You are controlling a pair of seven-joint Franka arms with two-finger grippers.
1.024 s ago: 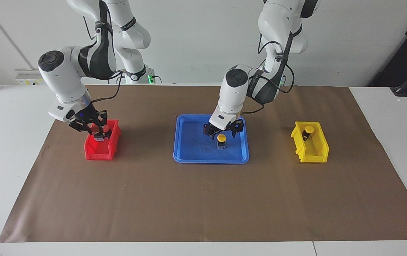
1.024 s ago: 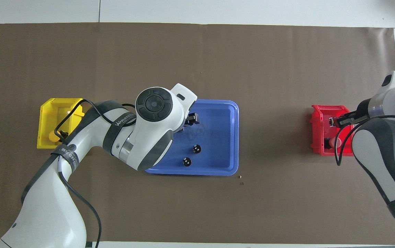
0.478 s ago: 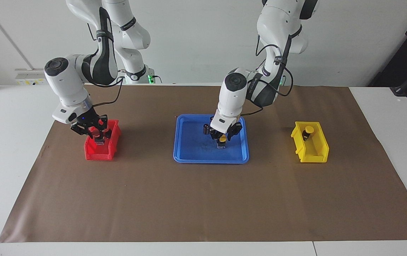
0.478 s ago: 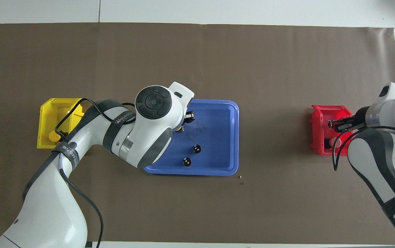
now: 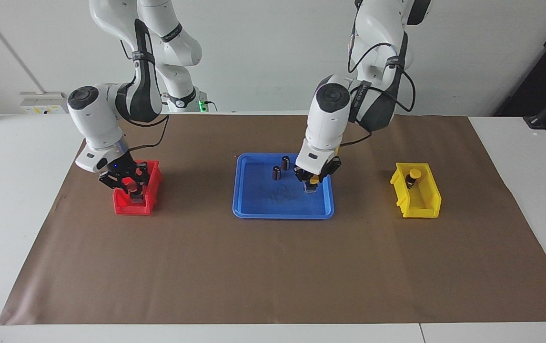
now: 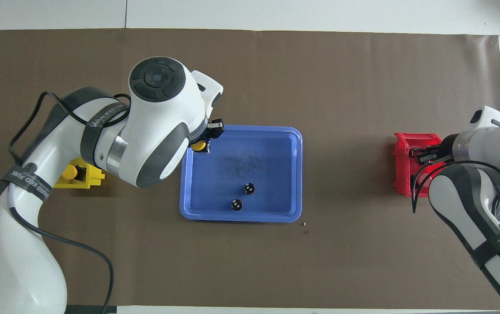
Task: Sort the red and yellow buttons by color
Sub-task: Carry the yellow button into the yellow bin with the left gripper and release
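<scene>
— What's different from a second ago?

— Back then the held yellow button (image 5: 314, 180) stood on the blue tray (image 5: 282, 215) with the left gripper (image 5: 312, 184) spread open just above it. Now the fingers are closed on its black body, and it hangs clear of the tray floor, over the tray's end toward the left arm.

— And from overhead?

— The yellow cap (image 6: 198, 146) shows under the wrist, over the tray's corner farthest from the robots. The two dark cylinders (image 5: 277, 173) (image 5: 285, 162) haven't moved; they sit in the tray, nearer the robots.

— The other yellow one?

— The binned yellow button (image 5: 413, 174) lies in the yellow bin (image 5: 417, 209), toward the left arm's end of the table, same as before.

— The right arm?

— The right gripper (image 5: 132, 188) has come down at the red bin (image 5: 127, 208) and is low over it. Its fingers stand partly open, and they most likely grip something. Red buttons can't be picked out against the bin.
</scene>
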